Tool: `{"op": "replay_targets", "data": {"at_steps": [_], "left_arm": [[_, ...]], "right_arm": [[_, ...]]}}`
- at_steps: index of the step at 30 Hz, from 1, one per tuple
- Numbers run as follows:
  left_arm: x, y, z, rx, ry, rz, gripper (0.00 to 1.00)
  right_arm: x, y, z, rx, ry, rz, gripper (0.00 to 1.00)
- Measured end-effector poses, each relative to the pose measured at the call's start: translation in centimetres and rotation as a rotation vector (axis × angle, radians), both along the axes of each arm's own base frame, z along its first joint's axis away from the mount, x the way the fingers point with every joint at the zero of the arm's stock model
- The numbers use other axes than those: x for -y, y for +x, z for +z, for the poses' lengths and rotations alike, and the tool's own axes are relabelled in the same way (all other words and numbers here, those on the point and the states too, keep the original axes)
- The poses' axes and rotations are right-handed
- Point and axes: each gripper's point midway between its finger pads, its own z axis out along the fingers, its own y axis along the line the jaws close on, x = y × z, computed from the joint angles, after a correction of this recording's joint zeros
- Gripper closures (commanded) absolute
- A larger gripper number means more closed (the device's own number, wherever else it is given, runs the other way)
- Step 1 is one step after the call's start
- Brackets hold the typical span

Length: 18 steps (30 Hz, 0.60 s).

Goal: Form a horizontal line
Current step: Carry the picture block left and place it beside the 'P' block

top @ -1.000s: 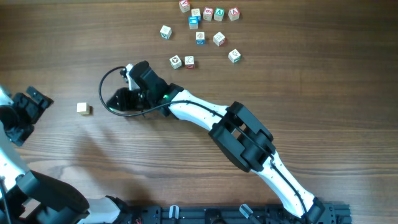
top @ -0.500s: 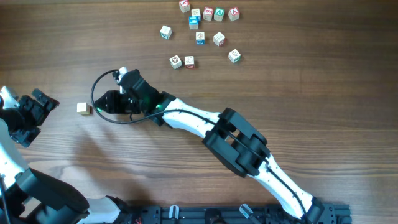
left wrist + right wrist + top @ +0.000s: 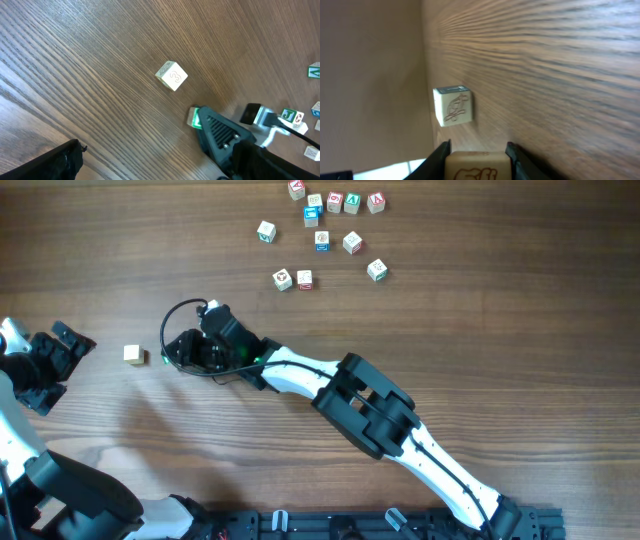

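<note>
Pale wooden letter cube (image 3: 134, 354) sits alone, left side of brown wooden table (image 3: 470, 320). Right gripper (image 3: 478, 148) just right of it, clamped on second pale cube (image 3: 470, 170); left gripper (image 3: 50, 368) far left, fingers apart

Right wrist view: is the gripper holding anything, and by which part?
The right gripper holds a cube by two opposite side faces. The left gripper holds nothing.

Robot test bench, laboratory type. Evidence: two white-and-black arms, left arm (image 3: 20, 430) and right arm (image 3: 380, 410), mounted by a black rail (image 3: 330, 525) along the near edge of a wood-grain counter (image 3: 500, 300). An exposed cable (image 3: 170, 320) loops at one wrist. Small letter cubes (image 3: 322, 240) serve as test pieces.
</note>
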Motion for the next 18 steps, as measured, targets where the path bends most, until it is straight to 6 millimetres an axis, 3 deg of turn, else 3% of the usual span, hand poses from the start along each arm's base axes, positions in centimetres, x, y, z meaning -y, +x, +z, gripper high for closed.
{"op": "replay_targets", "data": {"at_steps": [4, 9, 12, 15, 18], "left_arm": [[0.0, 0.0, 0.0, 0.0, 0.0, 0.0, 0.0], [0.0, 0.0, 0.0, 0.0, 0.0, 0.0, 0.0], [0.0, 0.0, 0.0, 0.0, 0.0, 0.0, 0.0], [0.0, 0.0, 0.0, 0.0, 0.0, 0.0, 0.0], [0.0, 0.0, 0.0, 0.0, -0.001, 0.0, 0.0]], "right_arm": [[-0.3, 0.0, 0.5, 0.005, 0.022, -0.001, 0.31], [-0.7, 0.0, 1.3, 0.011, 0.043, 0.002, 0.16], [-0.8, -0.1, 1.7, 0.017, 0.051, 0.016, 0.12], [-0.9, -0.2, 1.9, 0.03, 0.056, 0.029, 0.01], [-0.9, -0.1, 2.3, 0.053, 0.055, 0.055, 0.01]]}}
